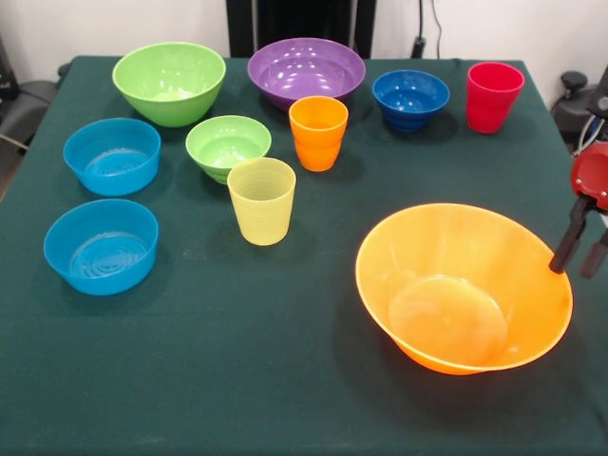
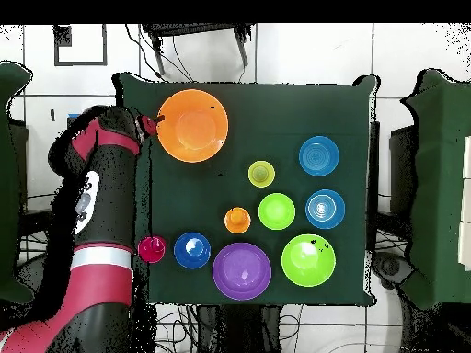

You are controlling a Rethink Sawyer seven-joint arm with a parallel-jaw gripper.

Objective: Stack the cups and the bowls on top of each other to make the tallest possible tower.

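The huge orange bowl (image 1: 456, 285) (image 2: 193, 125) sits alone near the table's right edge and stands upright. My gripper (image 1: 576, 268) (image 2: 153, 121) is at its right rim, open, one finger over the inside and one outside. The yellow cup (image 1: 261, 199) (image 2: 261, 172), orange cup (image 1: 317, 132) (image 2: 236, 220) and red cup (image 1: 493, 96) (image 2: 152, 248) stand upright and apart. Nothing is stacked.
Large green bowl (image 1: 169, 82), purple bowl (image 1: 306, 69) and dark blue bowl (image 1: 410, 98) line the far side. The small green bowl (image 1: 227, 145) sits mid-table. Two light blue bowls (image 1: 112, 155) (image 1: 101, 245) stand at the left. A dark green cloth (image 1: 237, 380) covers the table.
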